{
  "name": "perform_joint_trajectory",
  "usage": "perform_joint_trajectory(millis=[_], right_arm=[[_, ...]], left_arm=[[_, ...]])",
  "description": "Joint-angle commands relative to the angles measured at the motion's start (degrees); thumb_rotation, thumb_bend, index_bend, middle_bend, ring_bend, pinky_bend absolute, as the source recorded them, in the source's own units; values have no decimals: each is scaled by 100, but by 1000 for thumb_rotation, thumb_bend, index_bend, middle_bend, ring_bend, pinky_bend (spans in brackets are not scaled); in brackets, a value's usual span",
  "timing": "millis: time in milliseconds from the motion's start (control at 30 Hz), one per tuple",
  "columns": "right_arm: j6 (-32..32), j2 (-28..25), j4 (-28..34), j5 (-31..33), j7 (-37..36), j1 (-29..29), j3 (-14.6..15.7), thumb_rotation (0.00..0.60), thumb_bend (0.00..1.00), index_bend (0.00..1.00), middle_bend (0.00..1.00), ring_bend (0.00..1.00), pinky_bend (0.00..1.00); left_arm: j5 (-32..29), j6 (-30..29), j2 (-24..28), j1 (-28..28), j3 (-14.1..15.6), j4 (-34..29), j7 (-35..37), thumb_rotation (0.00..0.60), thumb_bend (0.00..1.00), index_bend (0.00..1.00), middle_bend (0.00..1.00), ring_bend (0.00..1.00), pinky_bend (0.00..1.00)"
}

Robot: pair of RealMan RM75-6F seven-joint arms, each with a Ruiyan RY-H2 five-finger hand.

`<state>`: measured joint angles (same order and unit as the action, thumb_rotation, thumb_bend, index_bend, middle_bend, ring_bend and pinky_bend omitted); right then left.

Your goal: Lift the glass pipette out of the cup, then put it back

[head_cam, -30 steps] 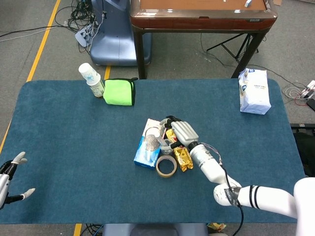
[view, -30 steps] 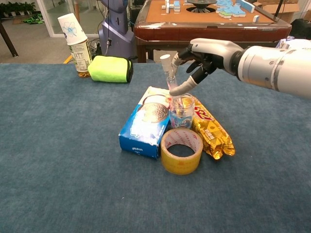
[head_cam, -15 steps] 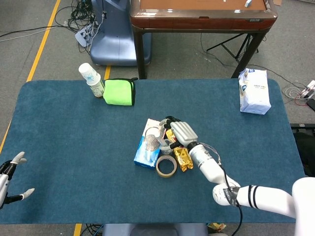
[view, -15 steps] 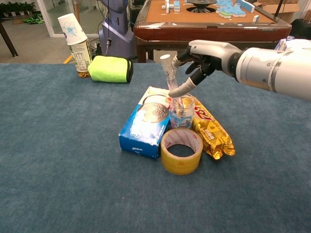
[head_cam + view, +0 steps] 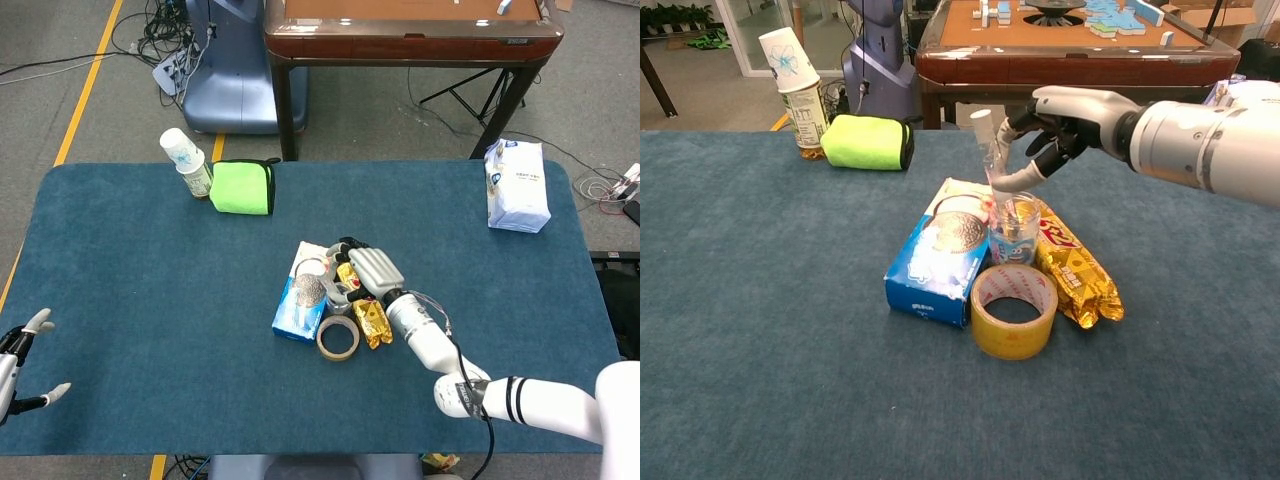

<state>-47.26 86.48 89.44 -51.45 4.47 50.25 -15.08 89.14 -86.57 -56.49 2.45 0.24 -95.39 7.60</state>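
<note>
The left hand [image 5: 22, 350] hangs off the table's left edge near the front corner, fingers spread, holding nothing. Toward the far-left corner stand a bottle with a paper cup [image 5: 786, 60] upended on it and, just beside, a green pouch [image 5: 869, 141] — both well apart from the work. At the middle of the table sits a tight cluster: a blue box [image 5: 939, 264], a roll of yellow tape [image 5: 1014, 311] in front, then the clear cup [image 5: 1014, 231] and a gold snack packet [image 5: 1074, 271] lying against its right side. The glass pipette [image 5: 992, 163] stands tilted in the cup, its white bulb uppermost. The right hand [image 5: 1057, 116] reaches in from the right, fingers curled about the pipette's upper stem; it looks pinched there, though the exact contact is hard to read.

The pipette is likely light, stiff, slick and brittle — best taken high on the stem just under the bulb with a gentle squeeze, and lifted along its own lean so the tip does not lever against the rim. The cup looks light enough to tip, and the box, tape and packet crowd it closely. A white bag [image 5: 517, 186] stands near the far-right corner.
</note>
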Motion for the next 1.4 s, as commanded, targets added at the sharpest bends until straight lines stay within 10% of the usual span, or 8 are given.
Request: perform_joint_trajectory(millis=[33, 700, 1400], right_arm=[[12, 8, -9, 3, -12, -2, 2, 600, 353, 540, 259, 99, 150], [-89, -187, 217, -354, -292, -184, -23, 600, 413, 561, 276, 99, 150], [-1355, -1789, 2079, -2172, -588, -1114, 51, 600, 416, 576, 305, 98, 150]], left_arm=[[2, -3, 4, 0, -1, -4, 7, 600, 86, 46, 246, 189, 380], [-1, 5, 6, 1, 1, -1, -18, 600, 86, 46, 246, 189, 380], [-62, 182, -79, 74, 11, -38, -290, 600, 86, 46, 247, 189, 380]])
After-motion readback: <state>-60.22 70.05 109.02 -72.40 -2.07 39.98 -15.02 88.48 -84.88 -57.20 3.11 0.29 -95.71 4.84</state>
